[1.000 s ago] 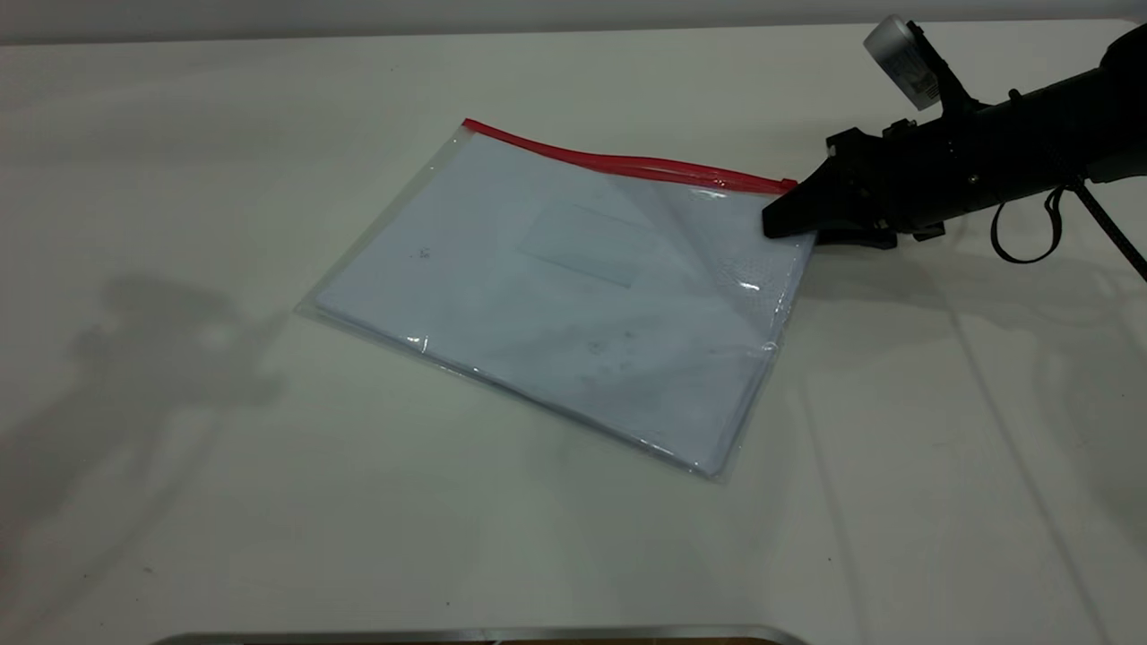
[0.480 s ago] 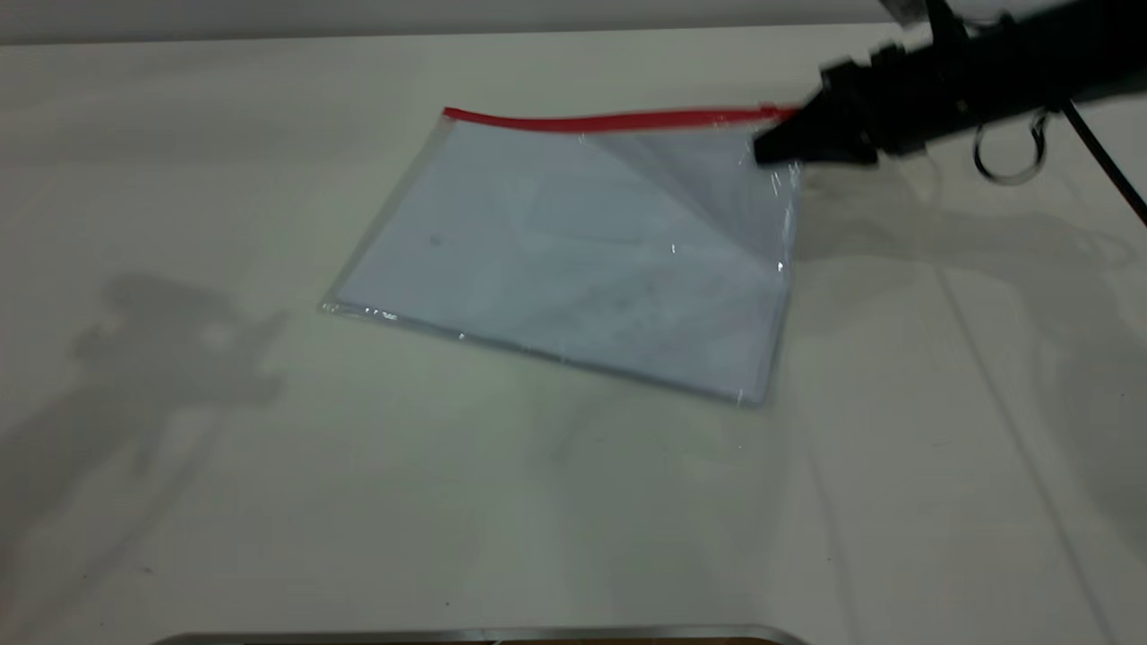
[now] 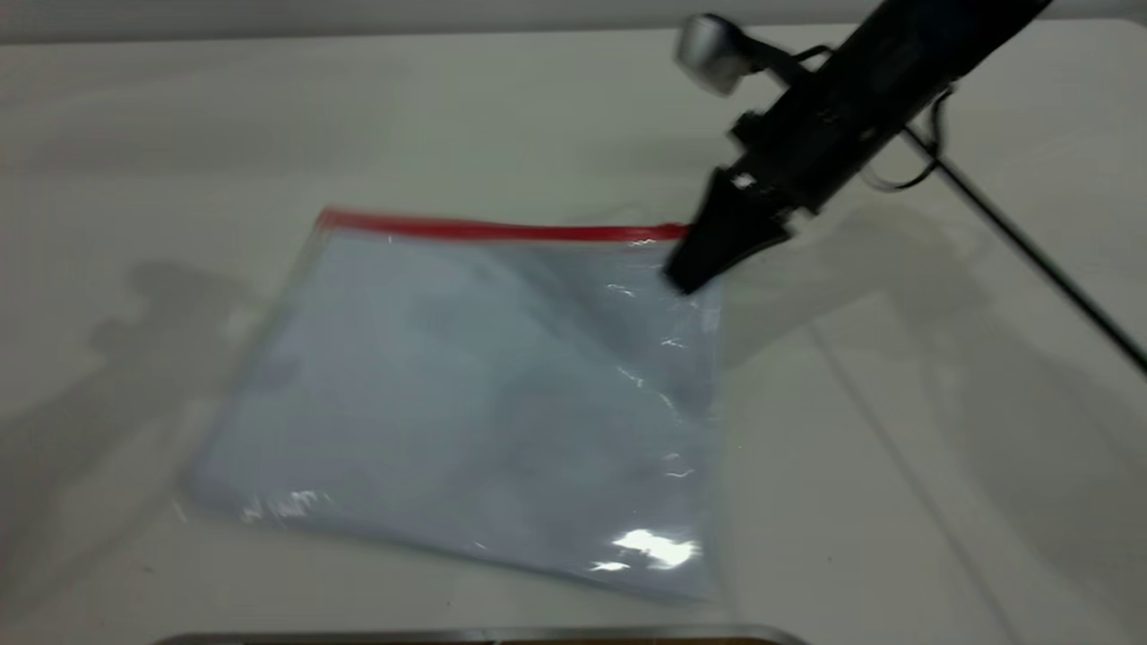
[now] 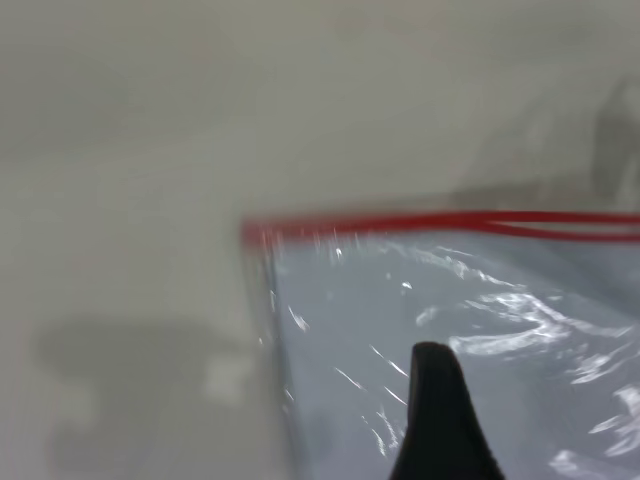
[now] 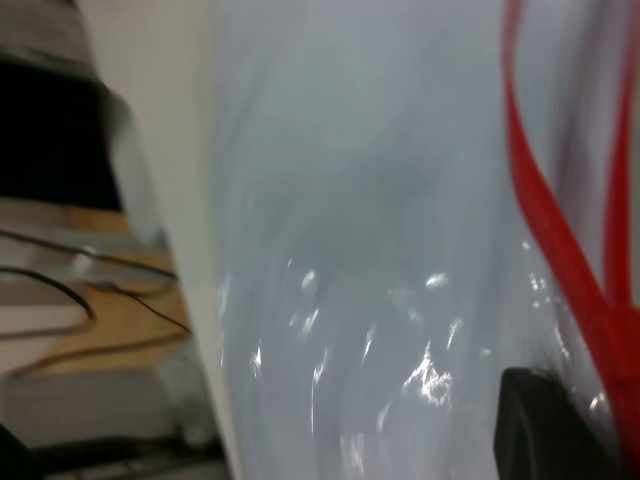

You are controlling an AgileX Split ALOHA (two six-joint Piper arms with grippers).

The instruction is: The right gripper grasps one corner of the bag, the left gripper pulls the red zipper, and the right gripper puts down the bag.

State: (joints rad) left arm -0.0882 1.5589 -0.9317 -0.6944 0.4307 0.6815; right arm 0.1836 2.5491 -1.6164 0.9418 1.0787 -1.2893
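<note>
The bag [image 3: 466,385], a clear pouch with white sheets inside, hangs tilted, its far right corner lifted and its near edge low by the table's front. The red zipper [image 3: 502,230] runs along its far edge. My right gripper [image 3: 685,273] is shut on the corner of the bag [image 3: 694,235] where the red strip ends. In the right wrist view one black fingertip [image 5: 545,420] presses the plastic beside the red zipper [image 5: 540,200]. My left gripper [image 4: 437,410] shows only as one dark tip over the bag [image 4: 480,330], below the zipper [image 4: 450,222]. It is out of the exterior view. A red slider shows at the zipper's right end, by my right gripper.
The white table [image 3: 896,493] surrounds the bag. A metal edge [image 3: 466,636] runs along the front. The right arm's black cable [image 3: 1030,251] trails to the right. Off the table, a wooden surface with wires [image 5: 90,330] shows in the right wrist view.
My right gripper has lifted the bag's corner and carried it left and toward the front. The bag has swung with it, and its near edge now lies close to the table's front.
</note>
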